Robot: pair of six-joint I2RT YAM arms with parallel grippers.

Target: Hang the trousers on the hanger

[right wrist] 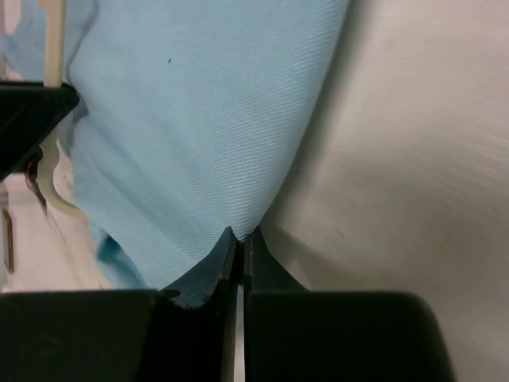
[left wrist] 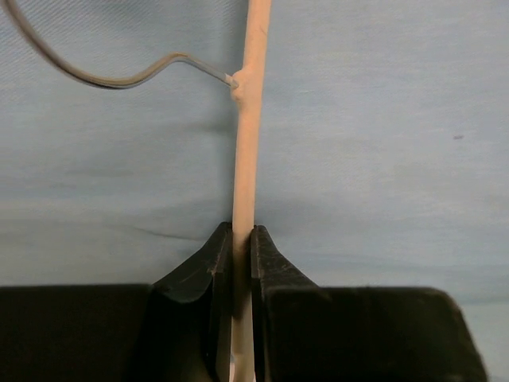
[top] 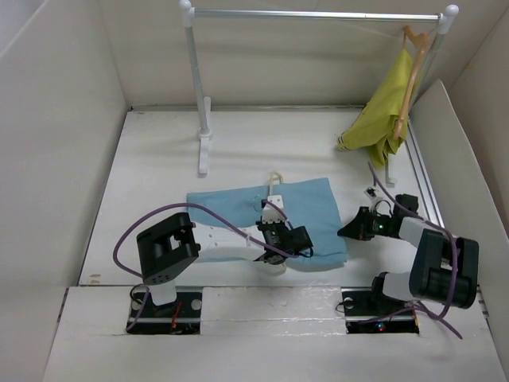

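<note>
The light blue trousers (top: 231,207) lie folded flat on the white table. The cream-white hanger (top: 275,199) lies across them, its hook (top: 275,176) pointing to the left. My left gripper (top: 270,225) is over the middle of the cloth and is shut on the hanger's thin bar (left wrist: 246,159); the slim curved hook (left wrist: 119,79) branches off to the left there. My right gripper (top: 347,231) sits at the trousers' right edge. In the right wrist view it (right wrist: 240,235) is shut on a pinched point of the blue fabric (right wrist: 199,119).
A white clothes rail (top: 318,14) stands at the back on two posts. A yellow-green garment (top: 380,115) hangs from its right end on a tan wooden hanger (top: 413,48). White walls close in left, back and right. Bare table (right wrist: 413,159) lies right of the trousers.
</note>
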